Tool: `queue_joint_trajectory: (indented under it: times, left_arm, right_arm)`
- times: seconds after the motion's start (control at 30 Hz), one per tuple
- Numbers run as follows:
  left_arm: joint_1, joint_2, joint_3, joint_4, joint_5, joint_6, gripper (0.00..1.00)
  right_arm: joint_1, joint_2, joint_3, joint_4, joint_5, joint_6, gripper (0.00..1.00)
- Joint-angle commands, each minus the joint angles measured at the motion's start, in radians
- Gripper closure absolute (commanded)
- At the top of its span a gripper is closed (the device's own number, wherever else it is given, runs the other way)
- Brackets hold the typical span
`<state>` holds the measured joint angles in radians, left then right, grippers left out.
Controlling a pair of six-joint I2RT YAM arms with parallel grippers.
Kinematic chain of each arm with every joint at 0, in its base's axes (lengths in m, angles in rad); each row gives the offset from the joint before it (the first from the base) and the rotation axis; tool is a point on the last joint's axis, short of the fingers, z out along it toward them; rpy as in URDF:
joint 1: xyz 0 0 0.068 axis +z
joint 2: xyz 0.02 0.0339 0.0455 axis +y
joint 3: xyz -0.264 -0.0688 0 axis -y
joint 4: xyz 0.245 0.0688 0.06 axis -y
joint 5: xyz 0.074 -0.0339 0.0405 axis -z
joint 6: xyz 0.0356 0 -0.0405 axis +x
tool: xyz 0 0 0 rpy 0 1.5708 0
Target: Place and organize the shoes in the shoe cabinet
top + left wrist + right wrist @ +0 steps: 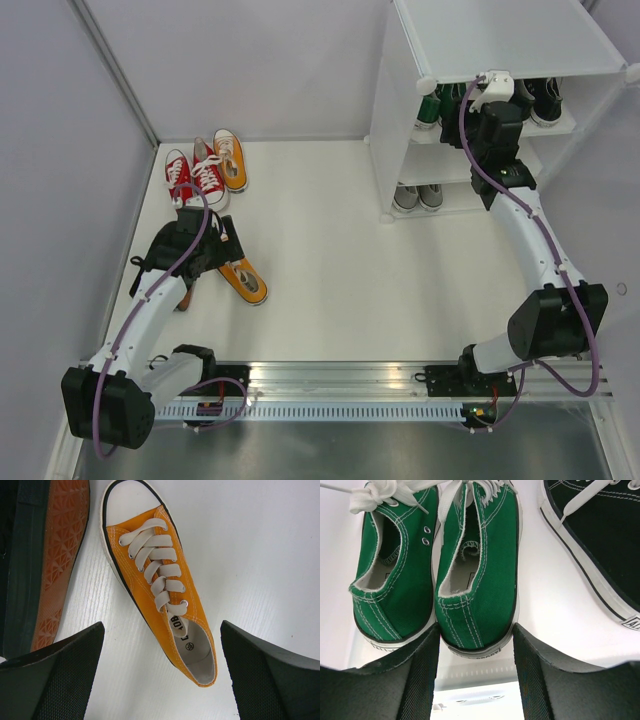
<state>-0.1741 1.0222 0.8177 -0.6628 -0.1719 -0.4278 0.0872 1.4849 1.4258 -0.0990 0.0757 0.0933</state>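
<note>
Right jaws clamped on heel of green shoe (477, 565), on cabinet (500, 40) shelf, upper right of top view. Left jaws spread wide above orange shoe (160, 595) on bench (330, 260), left of view. Light, soft canvas; stiff rubber-edged heel judged best hold.

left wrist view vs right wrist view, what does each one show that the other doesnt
Only the left wrist: an orange sneaker lying laces-up below the open left gripper, untouched, and a dark shoe tipped sole-out beside it. Only the right wrist: the right gripper closed on a green sneaker at the heel, its mate alongside, and a black shoe to the right. Both: dark fingers at the bottom and a white surface.
</note>
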Motion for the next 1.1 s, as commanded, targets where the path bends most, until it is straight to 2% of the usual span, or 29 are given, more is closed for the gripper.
queue_joint_trajectory:
  times: [0.0, 0.2, 0.37, 0.77, 1.07]
  left_arm:
    - [0.005, -0.007, -0.002, 0.026, 0.014, 0.031, 0.00]
    - [0.005, -0.008, -0.002, 0.028, 0.011, 0.031, 0.00]
    - [0.005, -0.008, -0.002, 0.028, 0.011, 0.031, 0.00]
    - [0.005, -0.004, -0.002, 0.028, 0.006, 0.031, 0.00]
    - [0.005, 0.001, 0.000, 0.028, 0.005, 0.031, 0.00]
  right_arm:
    - [-0.003, 0.006, -0.008, 0.148, 0.008, 0.016, 1.00]
    - [-0.017, -0.041, -0.068, 0.186, 0.114, 0.083, 1.00]
    - [-0.029, -0.095, -0.122, 0.188, 0.127, 0.077, 0.99]
    - [-0.057, -0.018, -0.056, 0.228, -0.091, 0.097, 1.00]
    - [-0.029, 0.003, -0.090, 0.298, -0.120, 0.121, 1.00]
